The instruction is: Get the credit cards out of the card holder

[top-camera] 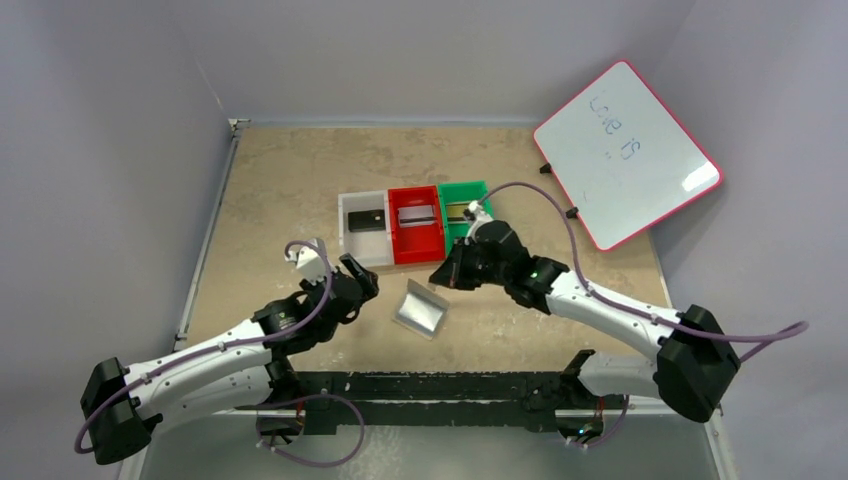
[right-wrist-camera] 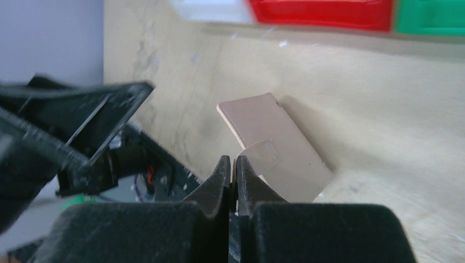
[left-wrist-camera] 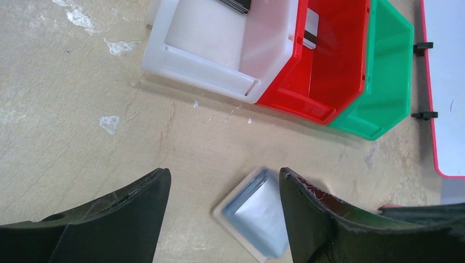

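As we read the top view, we count three credit cards [top-camera: 415,216] out, one per bin: black in the clear bin [top-camera: 365,252], silvery in the red bin [top-camera: 416,250], dull gold in the green bin [top-camera: 466,189]. One card holder [top-camera: 422,308] hangs open above the table [top-camera: 280,180] from the right gripper [top-camera: 443,277].

From the left wrist, its jaws stand wide and empty, with the holder's lining beyond them.

From the right wrist, its jaws press together on a thin flap of the card holder.

We judge the emptying done; next comes checking the pockets.

High camera behind me overlooks the table [top-camera: 300,180]; my two close wrist cameras both show the card holder [left-wrist-camera: 253,219].
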Robot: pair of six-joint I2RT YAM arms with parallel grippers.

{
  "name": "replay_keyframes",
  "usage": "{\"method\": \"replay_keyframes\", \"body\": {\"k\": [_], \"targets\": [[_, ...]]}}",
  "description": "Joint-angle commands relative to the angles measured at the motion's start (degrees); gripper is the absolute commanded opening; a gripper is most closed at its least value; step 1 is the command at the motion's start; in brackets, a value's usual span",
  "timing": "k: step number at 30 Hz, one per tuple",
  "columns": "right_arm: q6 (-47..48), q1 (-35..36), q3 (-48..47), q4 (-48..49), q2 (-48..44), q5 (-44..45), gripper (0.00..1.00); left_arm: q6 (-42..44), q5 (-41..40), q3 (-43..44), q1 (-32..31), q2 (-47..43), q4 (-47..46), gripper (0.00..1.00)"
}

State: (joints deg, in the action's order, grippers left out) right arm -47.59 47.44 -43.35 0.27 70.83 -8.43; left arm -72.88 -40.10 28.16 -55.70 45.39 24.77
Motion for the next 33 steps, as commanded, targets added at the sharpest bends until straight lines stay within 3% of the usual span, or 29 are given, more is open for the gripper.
{"method": "replay_keyframes", "body": {"k": [1,4,12,20,26,29,33], "targets": [[-4.8,-8.0,3.9,-2.5,-2.3,1.1,0.00,0.6,-0.3,3.5,-0.2,0.4,0.1,0.69],[-4.2,-11.4,6.8,-3.7,-2.3,-0.2,0.00,2.1,0.9,4.7,-0.2,1.5,0.3,0.61],[-10.7,-11.8,16.1,-5.2,-8.0,2.5,0.00,6.1,5.9,6.7,-0.1,6.6,-2.4,0.44],[-11.7,-11.7,26.1,2.0,-15.1,-0.7,0.00,11.4,16.3,6.8,-0.2,13.0,-12.9,0.41],[-9.4,-11.7,26.6,0.9,-18.6,4.3,0.00,13.5,20.4,7.2,-0.2,18.2,-21.7,0.27],[-8.9,-11.7,26.3,1.0,-18.4,6.6,0.00,14.9,20.3,9.6,-0.2,21.9,-21.4,0.20],[-8.0,-11.7,26.1,2.9,-15.9,7.6,0.00,15.7,20.4,10.9,-0.2,25.5,-23.6,0.17]]}}
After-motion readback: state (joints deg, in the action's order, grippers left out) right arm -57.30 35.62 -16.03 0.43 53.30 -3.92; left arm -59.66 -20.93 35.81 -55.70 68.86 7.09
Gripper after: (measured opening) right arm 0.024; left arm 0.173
